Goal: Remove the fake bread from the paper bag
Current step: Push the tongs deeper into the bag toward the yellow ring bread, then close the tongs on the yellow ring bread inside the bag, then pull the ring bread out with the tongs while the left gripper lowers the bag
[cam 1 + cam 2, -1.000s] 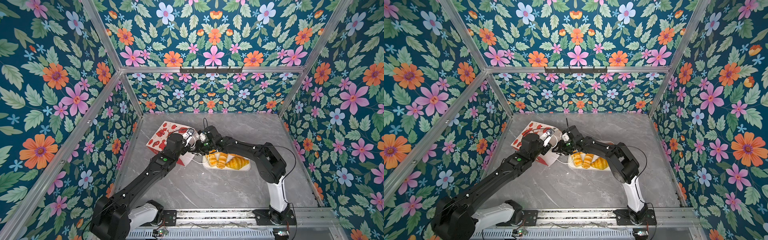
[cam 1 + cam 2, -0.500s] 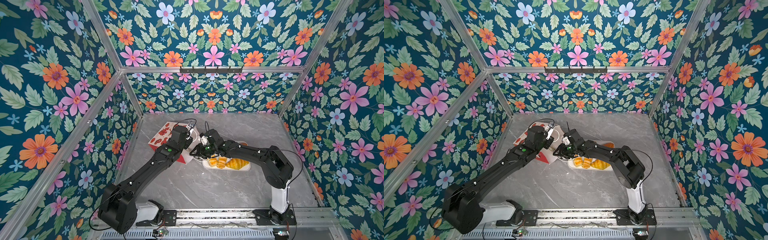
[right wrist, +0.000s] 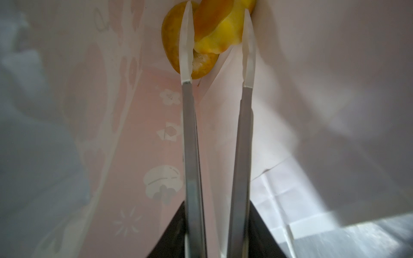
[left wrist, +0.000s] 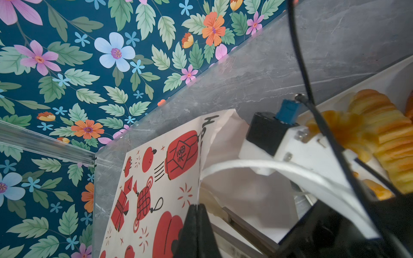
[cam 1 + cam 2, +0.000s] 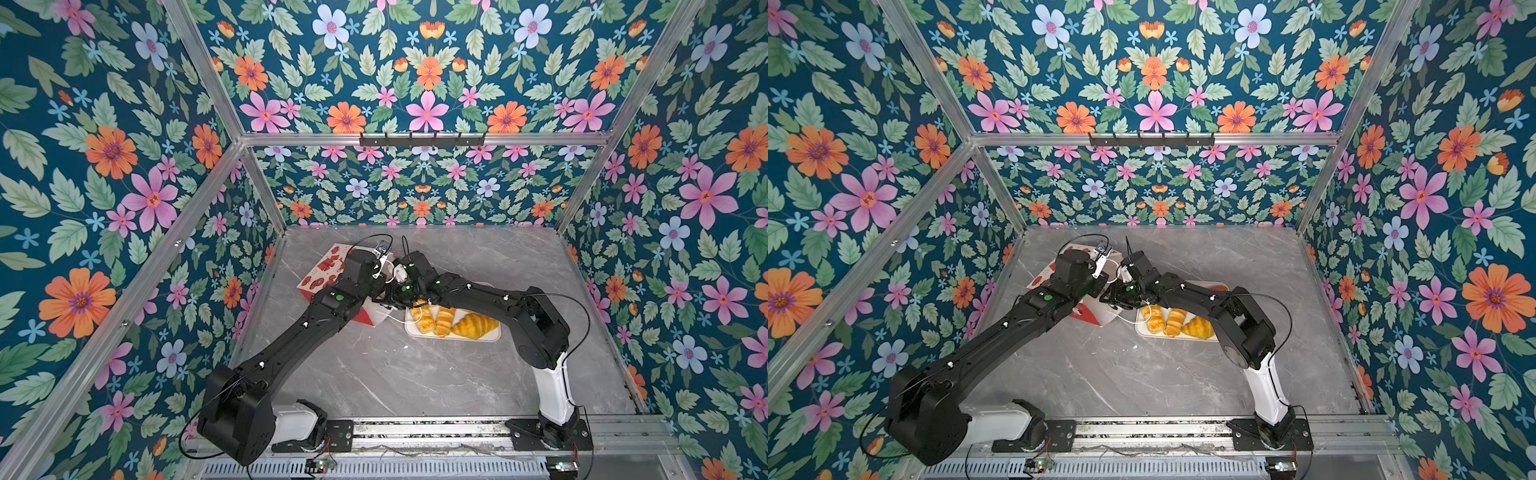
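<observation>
The paper bag (image 5: 322, 272) (image 5: 1044, 274) lies on its side at the back left of the table, white with red prints. My left gripper (image 4: 199, 206) is shut on the upper edge of the bag's (image 4: 156, 178) mouth and holds it up. My right gripper (image 3: 216, 13) reaches deep inside the bag (image 3: 312, 89), its long fingers part open around a golden-yellow piece of fake bread (image 3: 214, 31). Another yellow piece (image 3: 169, 44) lies just behind it. In both top views the right gripper's fingers are hidden in the bag's mouth. More fake bread (image 5: 444, 322) (image 5: 1175, 322) lies on the tray.
A flat white tray (image 5: 494, 337) (image 5: 1142, 331) sits right of the bag's mouth, under the right forearm. The bag's white cord handle (image 5: 399, 320) trails onto the grey marble table (image 5: 415, 382). The two wrists cross closely above the bag's mouth. Flowered walls close in the sides and back.
The left arm has shifted and turned a little, still holding the bag's upper edge. The right gripper is still in the bag's mouth.
</observation>
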